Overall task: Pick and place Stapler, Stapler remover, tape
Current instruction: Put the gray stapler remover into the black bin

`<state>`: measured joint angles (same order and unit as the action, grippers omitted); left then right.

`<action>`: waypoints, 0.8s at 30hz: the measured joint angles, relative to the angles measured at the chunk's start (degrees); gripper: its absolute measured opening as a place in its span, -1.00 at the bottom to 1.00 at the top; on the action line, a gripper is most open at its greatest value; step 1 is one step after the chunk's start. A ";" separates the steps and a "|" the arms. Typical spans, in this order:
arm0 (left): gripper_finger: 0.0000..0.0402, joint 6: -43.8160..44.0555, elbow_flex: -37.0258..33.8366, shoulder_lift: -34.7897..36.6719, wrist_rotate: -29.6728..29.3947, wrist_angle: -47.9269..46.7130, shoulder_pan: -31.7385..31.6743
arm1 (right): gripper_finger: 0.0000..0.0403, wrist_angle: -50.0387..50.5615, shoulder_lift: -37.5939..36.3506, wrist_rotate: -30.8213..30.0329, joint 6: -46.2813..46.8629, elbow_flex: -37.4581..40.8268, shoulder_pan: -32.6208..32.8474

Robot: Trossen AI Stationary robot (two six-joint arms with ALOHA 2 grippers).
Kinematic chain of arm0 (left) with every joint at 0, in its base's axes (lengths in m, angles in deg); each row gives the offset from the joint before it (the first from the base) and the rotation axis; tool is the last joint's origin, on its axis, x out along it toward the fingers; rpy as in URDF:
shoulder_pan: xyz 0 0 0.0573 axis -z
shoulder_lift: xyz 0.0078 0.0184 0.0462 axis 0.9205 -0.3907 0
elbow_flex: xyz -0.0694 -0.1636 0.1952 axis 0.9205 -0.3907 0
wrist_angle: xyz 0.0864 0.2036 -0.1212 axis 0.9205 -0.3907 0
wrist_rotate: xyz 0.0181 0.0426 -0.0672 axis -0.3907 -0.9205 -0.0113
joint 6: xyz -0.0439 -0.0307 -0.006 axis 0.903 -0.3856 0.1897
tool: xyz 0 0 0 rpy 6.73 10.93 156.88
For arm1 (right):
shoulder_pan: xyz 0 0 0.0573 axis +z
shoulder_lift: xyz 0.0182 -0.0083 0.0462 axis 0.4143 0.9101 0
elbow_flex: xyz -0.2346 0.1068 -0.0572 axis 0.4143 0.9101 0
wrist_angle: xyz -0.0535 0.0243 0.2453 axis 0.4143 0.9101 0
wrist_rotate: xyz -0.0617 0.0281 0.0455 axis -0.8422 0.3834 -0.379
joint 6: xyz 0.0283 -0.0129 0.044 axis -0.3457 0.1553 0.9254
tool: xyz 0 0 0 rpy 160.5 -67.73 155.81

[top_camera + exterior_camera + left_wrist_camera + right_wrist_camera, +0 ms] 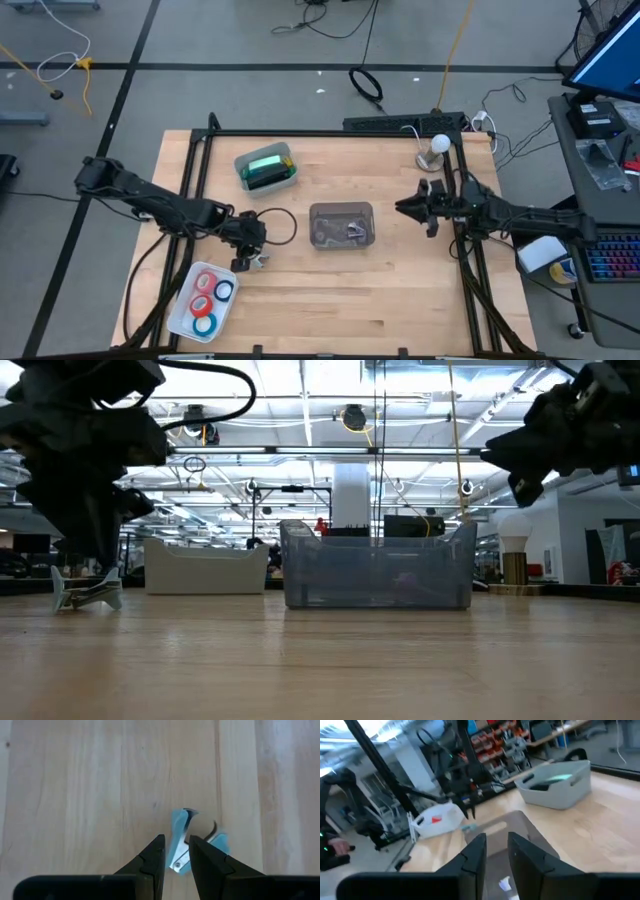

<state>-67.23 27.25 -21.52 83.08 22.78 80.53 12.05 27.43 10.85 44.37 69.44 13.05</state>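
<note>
1. High view: left gripper (250, 262) hovers above the table beside the tape tray (178, 318), fingers narrowly parted over the staple remover (181, 842).
2. Right gripper (410, 207) hovers near the clear bin (342, 210); nothing visible between its fingers.
3. Stapler (266, 166) lies in the grey bin (243, 170).

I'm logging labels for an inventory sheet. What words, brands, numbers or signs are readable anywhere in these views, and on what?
None can be read.
The stapler, the tape rolls and the stapler remover show no legible marking.
The monitor beside the table and the shelves in the room behind are too blurred to read.
</note>
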 joint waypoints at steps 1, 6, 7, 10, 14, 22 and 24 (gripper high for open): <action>-0.56 -0.46 0.00 -0.37 0.00 0.06 -0.01 | -0.65 -1.98 -0.27 0.04 0.54 1.15 0.00; -0.56 -1.60 0.00 -2.44 -0.02 2.05 -0.01 | -0.65 -6.56 -1.08 -0.11 2.92 4.54 -0.02; -0.56 -1.57 0.02 -2.79 0.02 2.76 -0.05 | -0.65 -6.57 -1.07 -0.09 3.37 4.69 0.00; -0.56 -1.96 0.00 -2.99 0.04 3.53 -0.11 | -0.65 -6.33 -0.89 -0.13 4.19 4.74 0.00; -0.56 -4.67 0.00 -2.96 0.04 3.91 -0.12 | -0.65 -6.37 -0.94 -0.11 4.53 4.79 -0.11; -0.56 -6.27 0.00 -6.29 -0.48 4.79 -1.00 | -0.65 -7.09 -0.94 -0.13 4.52 4.88 -0.11; -0.56 -6.75 0.00 -7.44 -0.18 5.09 -1.43 | -0.65 -7.36 -0.94 -0.13 4.38 4.92 -0.11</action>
<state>-73.98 27.25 -28.96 82.90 27.87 79.10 4.69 26.50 10.72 48.76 74.35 12.94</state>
